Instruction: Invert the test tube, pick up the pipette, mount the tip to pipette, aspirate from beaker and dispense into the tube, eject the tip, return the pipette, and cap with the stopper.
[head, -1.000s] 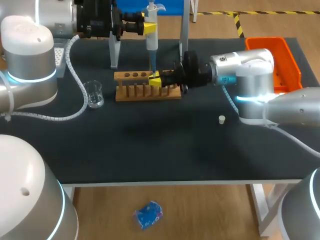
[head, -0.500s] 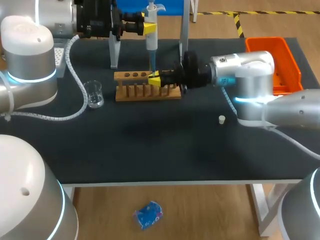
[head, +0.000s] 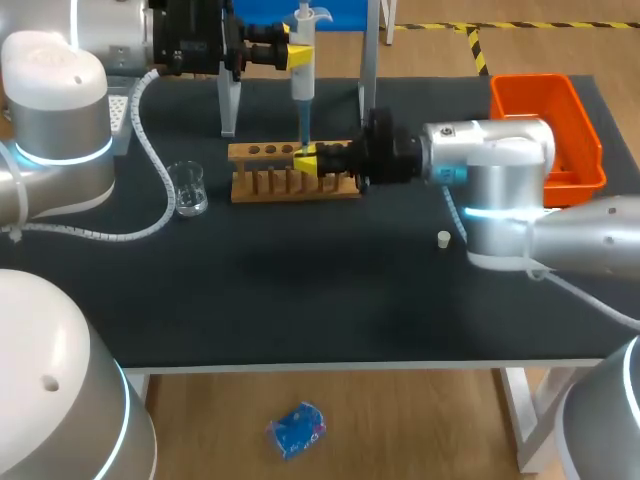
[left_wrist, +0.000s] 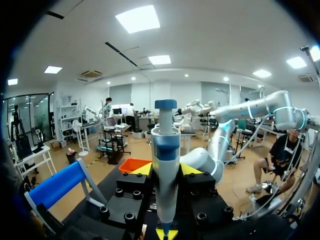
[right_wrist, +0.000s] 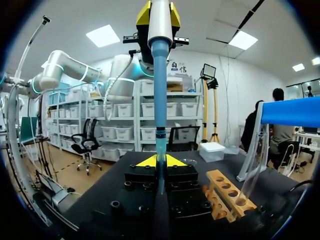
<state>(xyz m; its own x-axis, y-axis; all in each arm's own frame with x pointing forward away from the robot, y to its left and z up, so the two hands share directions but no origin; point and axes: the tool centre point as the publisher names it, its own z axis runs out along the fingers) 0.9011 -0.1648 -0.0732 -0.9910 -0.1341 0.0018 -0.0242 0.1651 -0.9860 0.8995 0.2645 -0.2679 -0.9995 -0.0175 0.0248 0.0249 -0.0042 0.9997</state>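
Clamped from two sides on the white plastic pipette (head: 303, 72), the left claw (head: 295, 56) held it upright over the far part of the black table (head: 300, 290) in the head view. The pipette's long translucent blue shaft (head: 303, 125) pointed straight down at the right claw (head: 309, 160); that claw, on the arm from the right side, was pinched narrowly on the small clear pipette tip at its lower end, which was hard to make out. Tip and claw sat just over the wooden rack of holes and pegs (head: 285, 185), beside its row of holes. A small clear glass beaker (head: 188, 190) stood left of the rack, apart from it; a small white stopper (head: 443, 238) lay near the right arm (head: 500, 160), well apart from the rack; an orange plastic bin (head: 535, 110) sat at the far right corner; a blue-topped metal stand (head: 229, 105) rose behind the rack.

From the left wrist, the pipette stood between the claw's own yellow fingertips (left_wrist: 142, 169), touching both; the orange bin and the grey right arm lay ahead of it.

From the right wrist, the blue shaft dropped from the left claw down between the right claw's yellow tips, which stood close together on the small clear tip at the shaft's lower end; the rack lay just beside the claw, the stand's blue bar beyond it.
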